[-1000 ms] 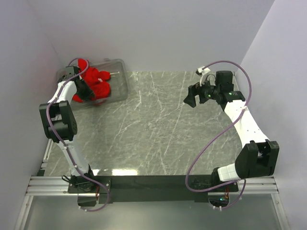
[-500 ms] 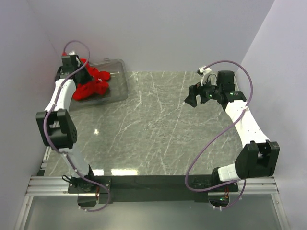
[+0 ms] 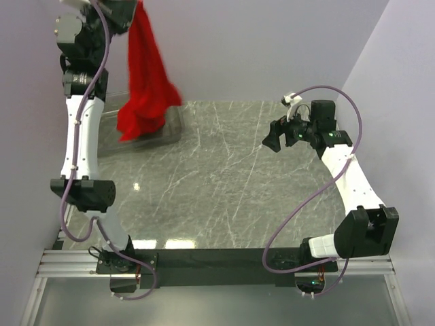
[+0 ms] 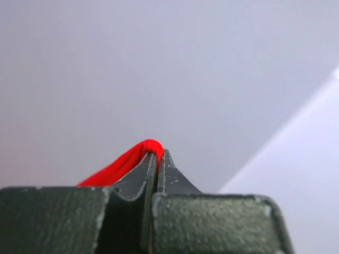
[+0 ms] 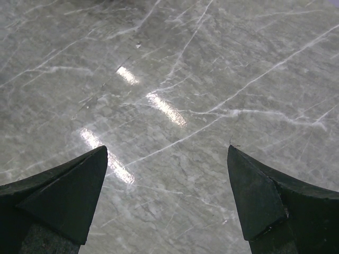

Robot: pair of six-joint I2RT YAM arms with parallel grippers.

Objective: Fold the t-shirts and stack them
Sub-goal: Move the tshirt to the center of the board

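A bright red t-shirt (image 3: 146, 81) hangs in a long drape from my left gripper (image 3: 136, 7), raised high at the top left of the top view. Its lower end still reaches the clear bin (image 3: 170, 125). In the left wrist view the jaws are pressed together on a fold of the red t-shirt (image 4: 124, 161), with my left gripper (image 4: 159, 153) facing the bare wall. My right gripper (image 3: 272, 140) hovers over the right side of the marble table (image 3: 224, 183); its open fingertips (image 5: 79, 185) hold nothing, and my right gripper (image 5: 167, 159) looks down on bare marble.
The clear plastic bin stands at the table's back left corner against the wall. Pale walls close in the table at the back and both sides. Purple cables loop off both arms. A metal rail runs along the near edge (image 3: 217, 261).
My left gripper has shut on the red t-shirt in the bin and risen steeply, pulling the cloth up out of it. The right arm has barely moved.
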